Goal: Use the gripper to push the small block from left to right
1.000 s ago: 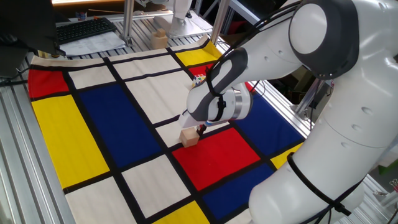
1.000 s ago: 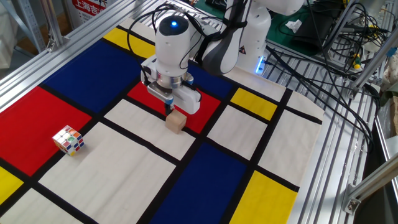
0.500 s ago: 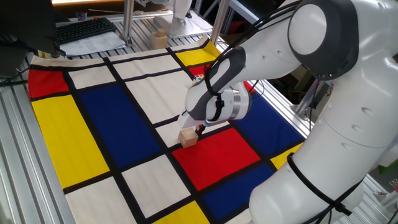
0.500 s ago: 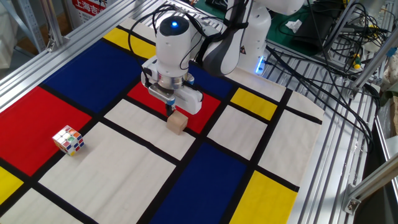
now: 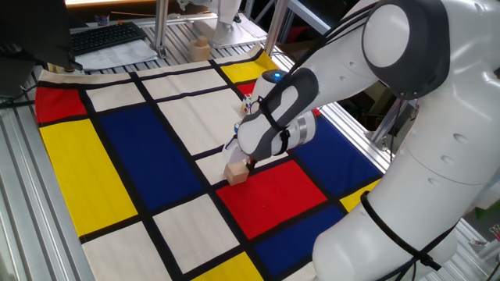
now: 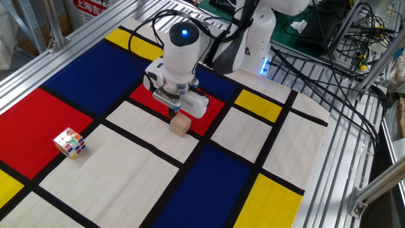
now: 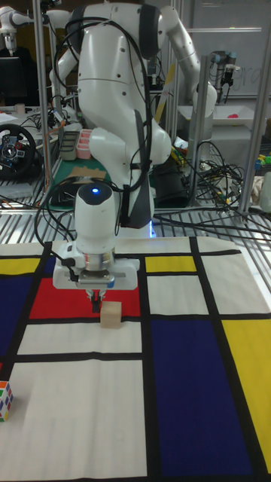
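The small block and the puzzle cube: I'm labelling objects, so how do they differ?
The small block is plain tan wood; the puzzle cube is multicoloured. The block sits on a black line right by the gripper; the cube lies apart at the edge of a white panel. Both are cubes of similar size.

A robotics lab: aluminium-frame rig [image 6: 44,60], loose cable bundles [image 6: 354,57], keyboard [image 5: 105,37], and a second robot arm [image 7: 9,22].

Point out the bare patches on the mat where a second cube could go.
Free: the big blue panel in front of the small block, and the white panel between it and the puzzle cube. Crowded: the red panel, where the gripper sits beside the block.
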`<state>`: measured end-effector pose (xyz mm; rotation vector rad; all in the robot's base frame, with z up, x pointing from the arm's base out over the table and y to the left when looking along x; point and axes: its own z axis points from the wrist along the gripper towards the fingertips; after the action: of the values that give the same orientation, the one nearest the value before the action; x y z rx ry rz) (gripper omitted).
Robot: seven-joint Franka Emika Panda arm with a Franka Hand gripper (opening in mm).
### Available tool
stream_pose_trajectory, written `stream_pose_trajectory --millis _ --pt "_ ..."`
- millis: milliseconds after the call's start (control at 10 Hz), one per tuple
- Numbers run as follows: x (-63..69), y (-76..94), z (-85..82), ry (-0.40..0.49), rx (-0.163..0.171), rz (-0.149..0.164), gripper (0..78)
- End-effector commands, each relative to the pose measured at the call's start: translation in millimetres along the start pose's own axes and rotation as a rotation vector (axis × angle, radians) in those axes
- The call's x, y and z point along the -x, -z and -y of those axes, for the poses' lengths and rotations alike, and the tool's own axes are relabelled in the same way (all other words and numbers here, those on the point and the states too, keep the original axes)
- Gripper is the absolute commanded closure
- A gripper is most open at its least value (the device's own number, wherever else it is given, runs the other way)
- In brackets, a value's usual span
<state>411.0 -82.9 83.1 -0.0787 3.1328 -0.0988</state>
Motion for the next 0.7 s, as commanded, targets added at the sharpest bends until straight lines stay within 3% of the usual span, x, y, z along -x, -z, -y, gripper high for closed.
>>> stream_pose_trajectory --millis 100,400,700 --pt "1.2 0.8 0.3 0.066 0.011 0.017 77.6" --pt "1.1 0.9 -5.6 0.031 0.037 0.019 77.6" --pt "0.8 1.0 -24.4 -0.002 0.039 0.026 77.6"
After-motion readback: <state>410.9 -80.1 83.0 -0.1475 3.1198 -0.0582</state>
